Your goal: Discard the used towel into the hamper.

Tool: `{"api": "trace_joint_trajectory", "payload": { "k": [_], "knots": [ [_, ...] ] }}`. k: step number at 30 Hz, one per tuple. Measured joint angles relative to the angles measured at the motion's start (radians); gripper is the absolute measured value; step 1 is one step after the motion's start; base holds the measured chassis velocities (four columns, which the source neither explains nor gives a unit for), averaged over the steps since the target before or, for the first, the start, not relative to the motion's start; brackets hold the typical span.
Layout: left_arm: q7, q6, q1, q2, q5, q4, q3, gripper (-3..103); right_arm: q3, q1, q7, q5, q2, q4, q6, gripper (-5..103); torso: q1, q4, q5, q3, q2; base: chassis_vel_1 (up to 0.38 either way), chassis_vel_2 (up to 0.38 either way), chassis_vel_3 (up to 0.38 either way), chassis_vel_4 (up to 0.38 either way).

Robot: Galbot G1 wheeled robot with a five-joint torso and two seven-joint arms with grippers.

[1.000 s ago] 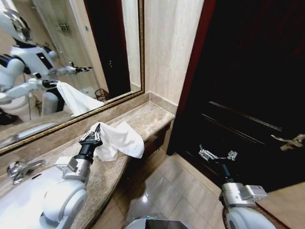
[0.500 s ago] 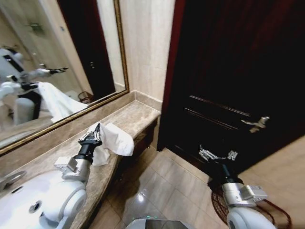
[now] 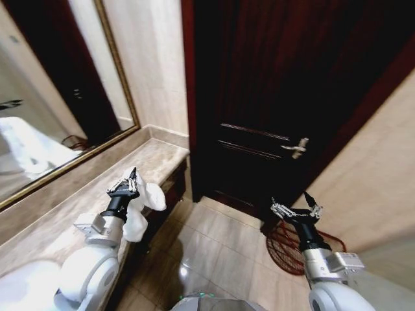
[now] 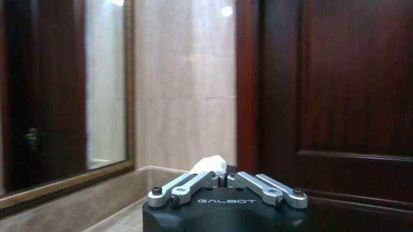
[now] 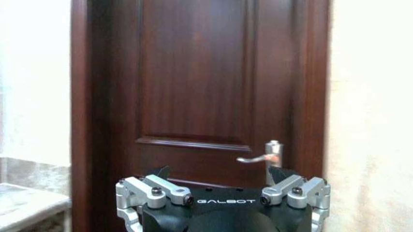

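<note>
The view has been swung rightward, bringing the hamper (image 3: 292, 243) in on the floor by the door (image 3: 272, 97). The towel (image 3: 139, 204) is pinched in the closed left gripper (image 3: 128, 184) for carrying; the right gripper (image 3: 295, 208) is held wide open, empty.

One white towel (image 3: 144, 206) — a single crumpled cloth, a bit of which also peeks up in the left wrist view (image 4: 210, 166). One hamper (image 3: 285, 241), a dark reddish openwork basket on the floor. Two grippers: the left gripper (image 3: 127, 184), the right gripper (image 3: 296, 207). One dark wooden door (image 3: 272, 97) with one metal lever handle (image 3: 295, 148). One marble counter (image 3: 84, 207), and one gold-framed mirror (image 3: 58, 97) above it — its glass repeats one towel as a reflection. Floor tiles are many; no exact count can be made.
</note>
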Motion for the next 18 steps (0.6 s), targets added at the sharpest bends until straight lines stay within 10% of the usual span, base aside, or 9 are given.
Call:
{"api": "trace_joint_trajectory", "payload": {
  "k": [18],
  "knots": [
    [-0.002,-0.006,0.000,-0.003,0.006,0.000,0.000,2,0.000,0.002,0.000,-0.005,0.000,0.000,0.001,100,0.000,0.0001,0.0000,0.000,0.000,-0.091,-0.165,-0.159,-0.084]
  ]
}}
